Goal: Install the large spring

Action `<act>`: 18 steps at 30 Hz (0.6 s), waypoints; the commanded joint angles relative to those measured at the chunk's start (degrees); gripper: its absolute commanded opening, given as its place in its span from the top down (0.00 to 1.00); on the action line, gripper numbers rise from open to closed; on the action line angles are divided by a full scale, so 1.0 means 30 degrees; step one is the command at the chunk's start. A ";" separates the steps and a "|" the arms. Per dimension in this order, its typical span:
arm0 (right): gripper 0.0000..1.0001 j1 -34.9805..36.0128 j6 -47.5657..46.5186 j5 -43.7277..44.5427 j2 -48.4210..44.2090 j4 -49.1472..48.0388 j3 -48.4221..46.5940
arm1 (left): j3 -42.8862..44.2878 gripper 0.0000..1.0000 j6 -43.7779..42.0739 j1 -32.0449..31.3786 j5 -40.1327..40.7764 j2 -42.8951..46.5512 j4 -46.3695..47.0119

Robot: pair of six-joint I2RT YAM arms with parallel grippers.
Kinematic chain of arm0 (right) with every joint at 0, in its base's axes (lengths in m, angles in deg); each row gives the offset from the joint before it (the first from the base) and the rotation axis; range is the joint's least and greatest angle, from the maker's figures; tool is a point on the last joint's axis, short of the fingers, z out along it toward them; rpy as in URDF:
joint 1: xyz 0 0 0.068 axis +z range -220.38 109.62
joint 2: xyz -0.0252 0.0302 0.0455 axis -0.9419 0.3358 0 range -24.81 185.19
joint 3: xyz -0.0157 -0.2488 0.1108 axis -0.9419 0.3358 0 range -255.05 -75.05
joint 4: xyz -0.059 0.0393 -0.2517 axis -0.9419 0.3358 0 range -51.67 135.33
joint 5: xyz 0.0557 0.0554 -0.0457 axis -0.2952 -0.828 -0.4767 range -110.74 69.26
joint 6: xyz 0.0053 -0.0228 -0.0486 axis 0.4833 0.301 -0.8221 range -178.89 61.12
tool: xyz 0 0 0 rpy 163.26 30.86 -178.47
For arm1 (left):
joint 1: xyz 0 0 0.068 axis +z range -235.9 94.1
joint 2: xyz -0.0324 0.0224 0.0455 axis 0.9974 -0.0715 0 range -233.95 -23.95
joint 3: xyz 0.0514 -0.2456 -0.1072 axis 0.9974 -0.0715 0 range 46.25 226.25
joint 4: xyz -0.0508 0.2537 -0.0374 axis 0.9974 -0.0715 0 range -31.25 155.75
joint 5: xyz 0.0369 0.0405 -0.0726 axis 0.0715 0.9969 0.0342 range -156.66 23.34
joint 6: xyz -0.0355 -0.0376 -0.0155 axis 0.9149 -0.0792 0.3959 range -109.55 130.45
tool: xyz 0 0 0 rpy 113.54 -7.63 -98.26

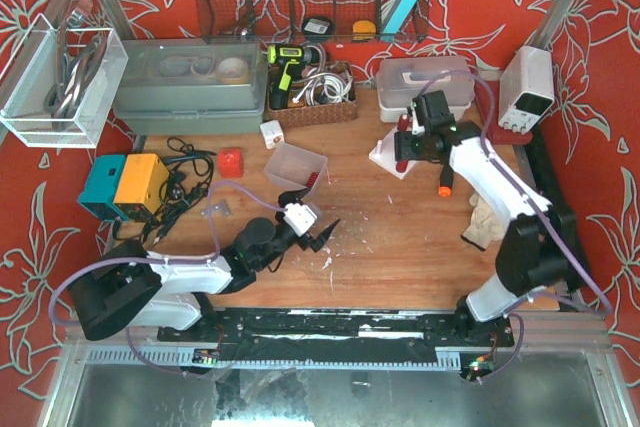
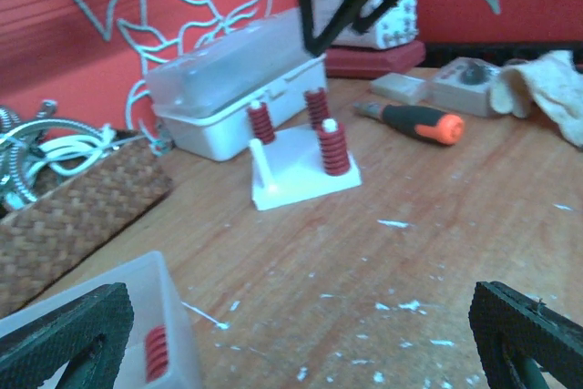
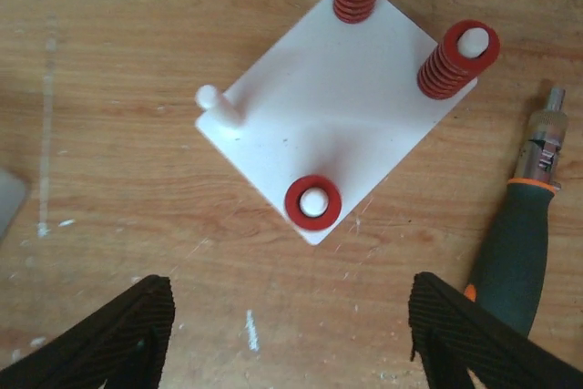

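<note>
On the corner peg (image 3: pixel 314 203) of the white plate (image 3: pixel 319 107) on the surface: large spring (image 3: pixel 293 198), seated. Right fingers (image 3: pixel 118 334) apart and empty above it; left fingers (image 2: pixel 64 334) wide apart, empty too. Could snag a coil if lifted away crooked, tipping the plate or pulling the spring off.

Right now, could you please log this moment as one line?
right gripper: open, empty, above base plate | red springs seated: three | bare peg: one | left gripper: open, empty

We read no text, label, brand or number in any view. Any markings on the far-right white instrument box (image 1: pixel 527 87) are too small to resolve.
</note>
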 commanded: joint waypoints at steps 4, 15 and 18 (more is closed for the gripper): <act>0.09 0.0808 0.1378 -0.2643 -0.4400 -0.2027 0.4095 | 0.2452 0.00 0.2681 0.0179 0.4179 -0.0165 -0.3293; 0.01 0.3830 0.2218 -0.0408 -0.8217 -0.5557 0.9123 | 1.0438 0.13 0.8174 0.3807 0.1122 -0.2225 -1.5734; 0.01 0.3833 0.2401 0.0268 -0.9040 -0.6231 1.0105 | 1.1178 0.26 0.8943 0.5471 -0.1281 -0.2491 -1.7091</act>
